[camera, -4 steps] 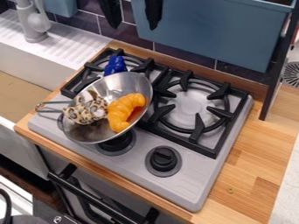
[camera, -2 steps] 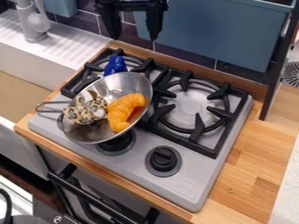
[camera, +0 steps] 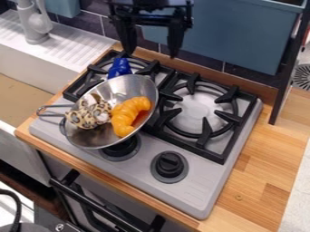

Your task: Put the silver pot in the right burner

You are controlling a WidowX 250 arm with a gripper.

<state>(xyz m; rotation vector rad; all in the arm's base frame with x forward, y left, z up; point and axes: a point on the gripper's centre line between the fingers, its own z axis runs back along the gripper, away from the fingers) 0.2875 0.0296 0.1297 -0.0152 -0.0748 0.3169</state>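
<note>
The stove (camera: 195, 190) carries the silver pot (camera: 138, 85), tilted, below the widely spread, empty pincer (camera: 151, 55). The pot should be light, stiff and slippery, its orange toy (camera: 124, 118) loose inside; best pinch the thin rim (camera: 140, 76) nearest the pincer.

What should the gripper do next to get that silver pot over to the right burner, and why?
Probably lower the open gripper toward the rim of the silver pot, since it hangs above and behind the pot, which leans over the left side, not the right burner.
</note>
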